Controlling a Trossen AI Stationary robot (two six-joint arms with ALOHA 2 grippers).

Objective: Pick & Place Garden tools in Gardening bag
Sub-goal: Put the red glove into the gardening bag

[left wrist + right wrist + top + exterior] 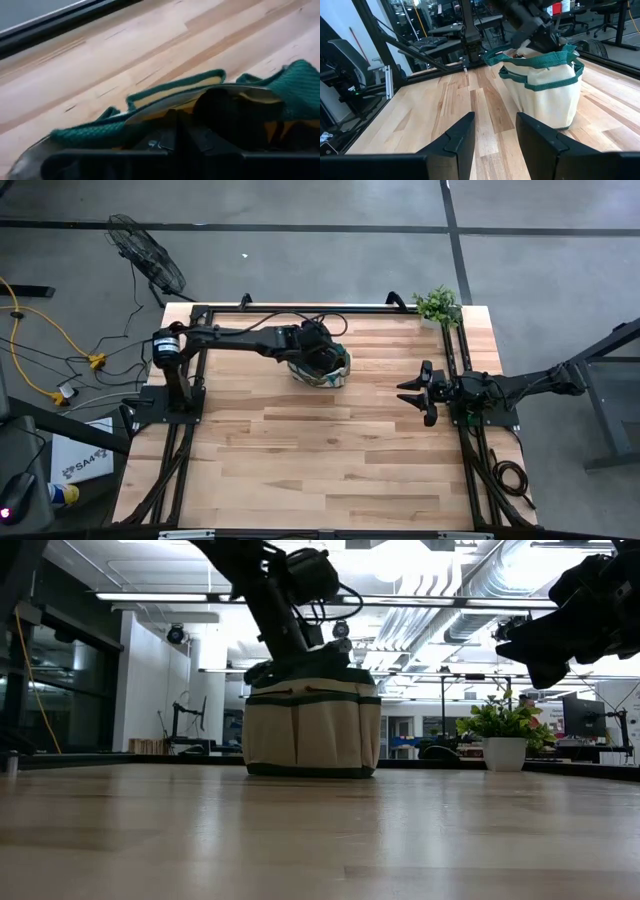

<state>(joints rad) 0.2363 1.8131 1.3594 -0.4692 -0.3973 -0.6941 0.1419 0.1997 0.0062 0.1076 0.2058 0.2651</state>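
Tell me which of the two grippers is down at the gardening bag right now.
The left gripper: it is shut and reaches into the top of the gardening bag. The right gripper hangs open over bare table, well clear of the bag.

Pale wooden table [330, 450] on a grey floor, a small green potted plant [438, 305] in a white pot at its far right corner, a black floor fan [148, 255] beyond its far left corner, yellow cable [45, 325] trailing to the left.
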